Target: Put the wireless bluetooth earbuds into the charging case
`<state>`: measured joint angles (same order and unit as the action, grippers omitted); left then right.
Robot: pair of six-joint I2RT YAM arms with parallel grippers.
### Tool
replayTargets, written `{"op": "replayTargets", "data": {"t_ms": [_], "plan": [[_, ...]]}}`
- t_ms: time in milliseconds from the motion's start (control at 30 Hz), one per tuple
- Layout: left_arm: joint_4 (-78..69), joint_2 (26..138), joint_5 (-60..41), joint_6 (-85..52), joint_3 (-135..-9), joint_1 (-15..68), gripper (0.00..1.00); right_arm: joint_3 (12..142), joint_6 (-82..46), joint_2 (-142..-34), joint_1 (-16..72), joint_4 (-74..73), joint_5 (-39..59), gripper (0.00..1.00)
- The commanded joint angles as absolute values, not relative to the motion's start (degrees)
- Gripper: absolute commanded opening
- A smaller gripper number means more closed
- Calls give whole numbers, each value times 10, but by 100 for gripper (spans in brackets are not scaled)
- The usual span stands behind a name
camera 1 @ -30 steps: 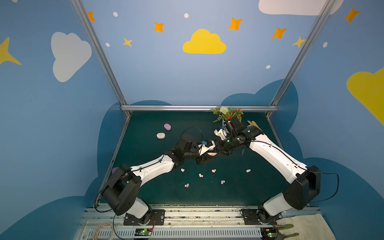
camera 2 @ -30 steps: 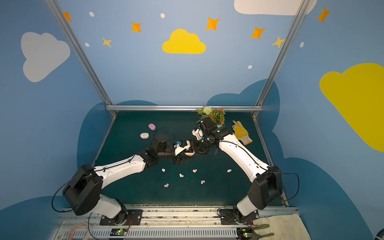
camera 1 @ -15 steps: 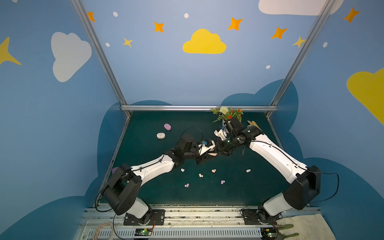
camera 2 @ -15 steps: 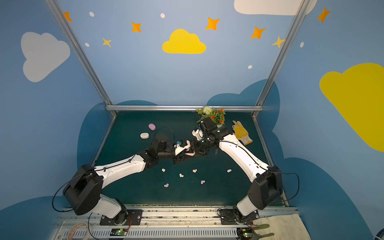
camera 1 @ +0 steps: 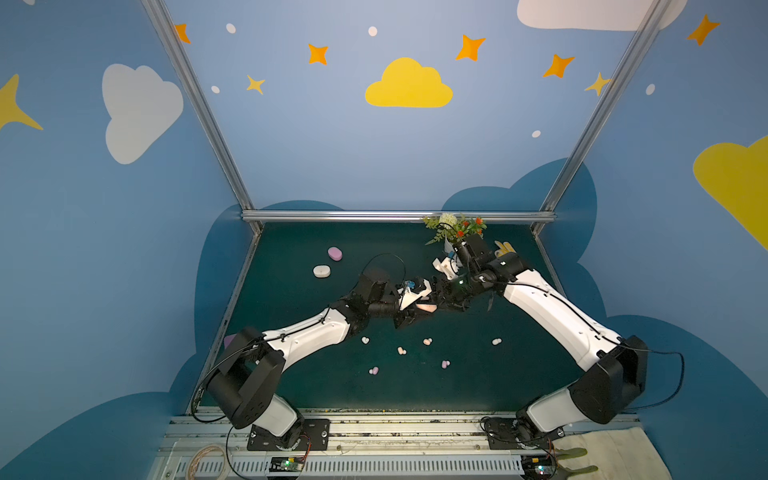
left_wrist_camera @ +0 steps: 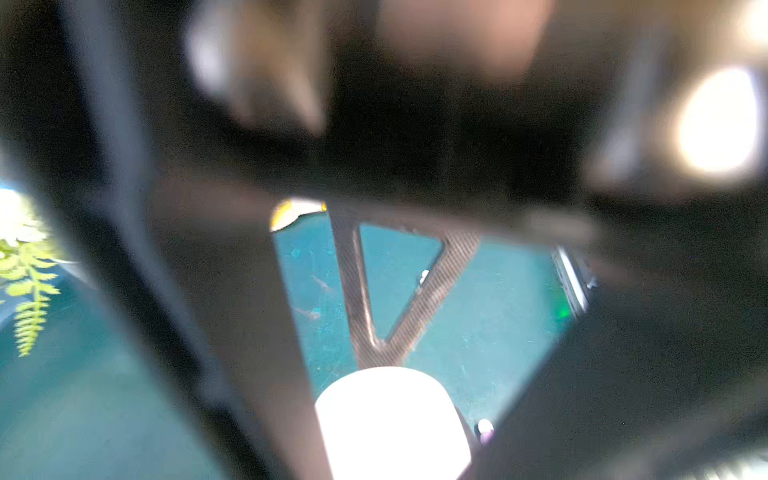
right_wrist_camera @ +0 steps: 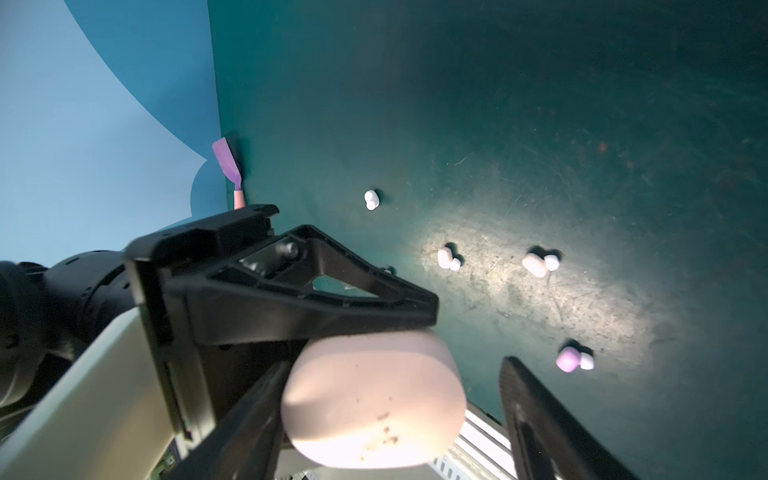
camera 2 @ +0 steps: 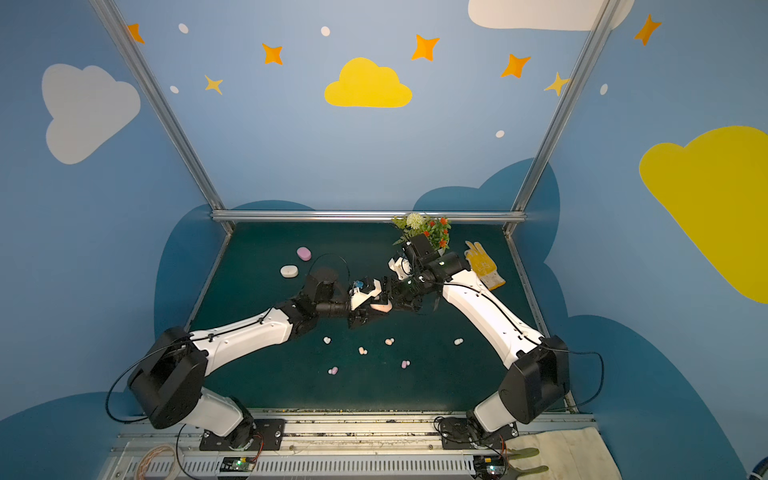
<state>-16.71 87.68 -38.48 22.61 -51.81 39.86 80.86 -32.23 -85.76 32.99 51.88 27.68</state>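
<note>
Pink case (right_wrist_camera: 374,399) in left pincer (camera 1: 419,310)

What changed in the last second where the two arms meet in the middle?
The right gripper has spread its jaws off the peach-pink case, which the left gripper now pinches alone. The right gripper has shifted slightly to the right. The loose earbuds, white case, lilac case, flowers and glove lie as before.

White arm shells (camera 1: 307,338), black joints (camera 1: 245,386), black openwork triangular fingers (right_wrist_camera: 374,309)
</note>
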Motion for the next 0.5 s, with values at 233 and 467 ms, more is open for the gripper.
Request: {"op": "replayTargets", "data": {"t_ms": [233,467], "plan": [[-128,867,-425,160,-511,406,9,782,-268,-774,281,561,254,79],[-127,835,-491,127,-501,406,4,751,-130,-725,276,585,248,79]]}}
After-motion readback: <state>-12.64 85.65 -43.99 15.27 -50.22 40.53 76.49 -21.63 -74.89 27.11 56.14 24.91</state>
